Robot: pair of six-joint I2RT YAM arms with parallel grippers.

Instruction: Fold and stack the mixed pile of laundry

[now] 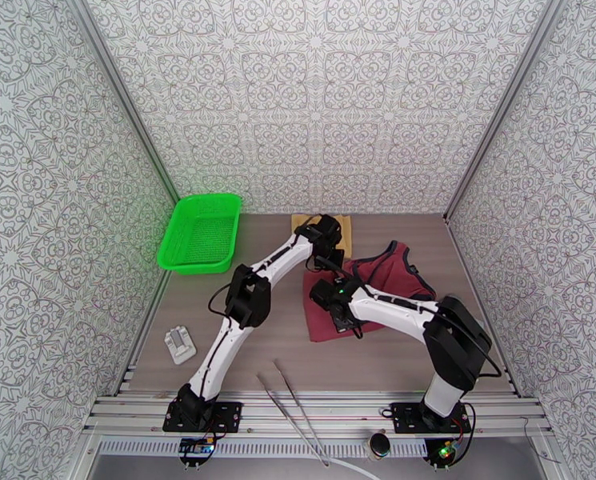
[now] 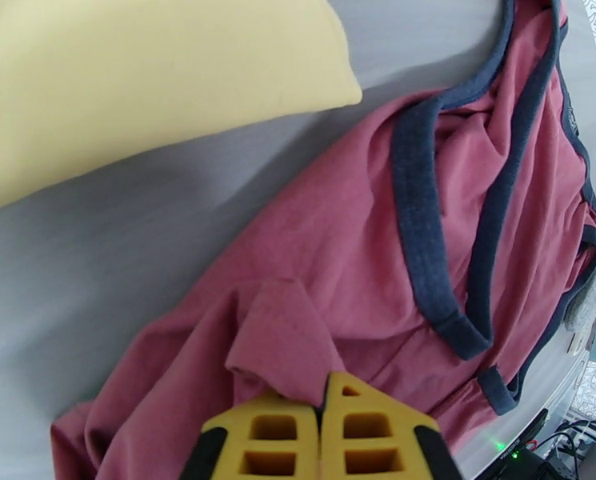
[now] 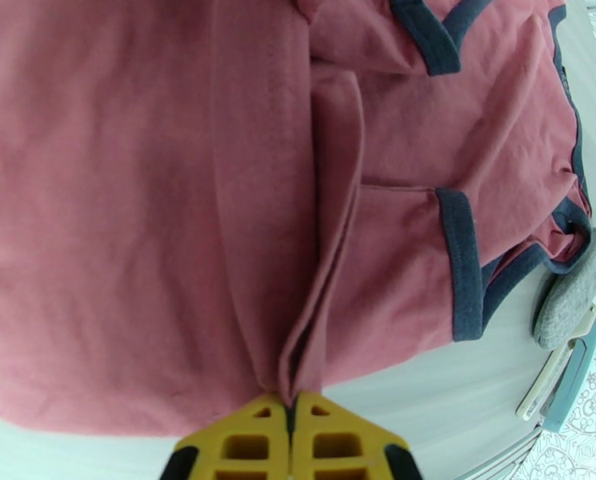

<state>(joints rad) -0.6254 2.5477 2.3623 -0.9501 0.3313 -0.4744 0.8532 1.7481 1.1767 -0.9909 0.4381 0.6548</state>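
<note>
**Both grippers pinching the maroon tank top**

The green basket [image 1: 198, 268] is my landmark. The maroon tank top [image 1: 394, 270] lies on the table to the right of the basket, well apart from it. The tan cloth [image 1: 300, 222] lies just behind the left part of the tank top, a little farther back than the basket's front rim, and it looks already flat and folded.

The left gripper [image 2: 323, 394] has its yellow jaws pressed together on a small raised fold of maroon fabric, at the side of the tank top that faces the tan cloth. The right gripper [image 3: 290, 403] is closed in the same way on a long pleat of the same garment, a little nearer to me.

I judge that the fabric is thin, light jersey. It is very soft and will hang and wrinkle when lifted, so one pinch can take two layers together. The navy trim looks thicker and firmer. For a clean fold I would hold at the hem corners or at the trim, and move both arms together.

I cannot read any writing. No print or label is clear in these views, and a small mark on the trim is too small to tell.
</note>
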